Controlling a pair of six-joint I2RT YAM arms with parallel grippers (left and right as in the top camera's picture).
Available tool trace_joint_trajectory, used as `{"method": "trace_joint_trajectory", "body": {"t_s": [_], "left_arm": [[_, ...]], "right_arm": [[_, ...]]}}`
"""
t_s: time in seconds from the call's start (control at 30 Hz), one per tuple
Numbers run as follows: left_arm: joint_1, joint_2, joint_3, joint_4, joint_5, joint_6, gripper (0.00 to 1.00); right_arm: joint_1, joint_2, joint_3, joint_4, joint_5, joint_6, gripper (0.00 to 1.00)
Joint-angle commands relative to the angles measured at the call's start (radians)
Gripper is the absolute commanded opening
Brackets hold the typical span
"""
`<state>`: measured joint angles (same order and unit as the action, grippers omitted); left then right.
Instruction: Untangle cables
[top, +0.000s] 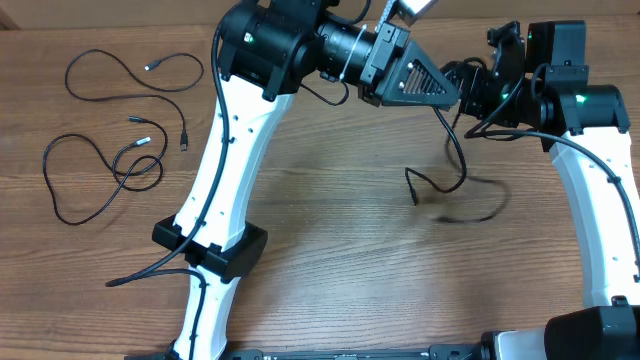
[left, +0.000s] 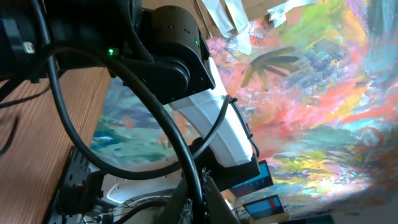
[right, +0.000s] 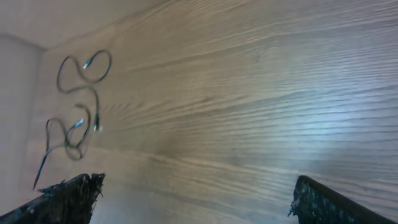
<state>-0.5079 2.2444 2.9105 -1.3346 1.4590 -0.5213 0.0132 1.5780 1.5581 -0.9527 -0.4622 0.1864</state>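
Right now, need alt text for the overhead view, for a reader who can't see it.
Two white-and-black robot arms, the left arm and the right arm, meet above a wooden table. A thin black cable dangles, blurred, below their grippers. Two more black cables lie in loose loops on the table's left side.

On the table (top: 330, 240), seen from overhead, two loose cables are laid out toward 10 o'clock. The upper cable (top: 120, 98) lies at 12 o'clock of the lower cable (top: 118, 165), and their ends are set near each other. The left arm (top: 235, 150) is stretched between this pair and a third cable (top: 460, 150). That cable is hung from the left gripper (top: 450, 92), at 2 o'clock of the table's middle, well apart from the other two. The right gripper (top: 475, 90) is placed just at 3 o'clock of the left one.
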Motion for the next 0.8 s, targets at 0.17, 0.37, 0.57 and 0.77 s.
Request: {"method": "trace_joint_trajectory", "body": {"t_s": [0.17,0.37,0.57,0.77], "left_arm": [[0.077,0.0,0.004,0.003,-0.026,0.019,0.04],[0.15,0.0,0.004,-0.005,-0.08,0.019,0.04],[0.177,0.0,0.004,-0.004,-0.096,0.019,0.04],[0.192,0.0,0.004,-0.005,-0.191,0.02,0.05]], "right_arm": [[-0.001,0.003,-0.001,-0.068,-0.143,-0.144,1.0],[-0.001,0.003,-0.001,-0.139,-0.218,-0.235,0.95],[-0.001,0.003,-0.001,-0.212,-0.303,-0.342,0.95],[-0.001,0.003,-0.001,-0.232,-0.302,-0.341,0.94]]}}
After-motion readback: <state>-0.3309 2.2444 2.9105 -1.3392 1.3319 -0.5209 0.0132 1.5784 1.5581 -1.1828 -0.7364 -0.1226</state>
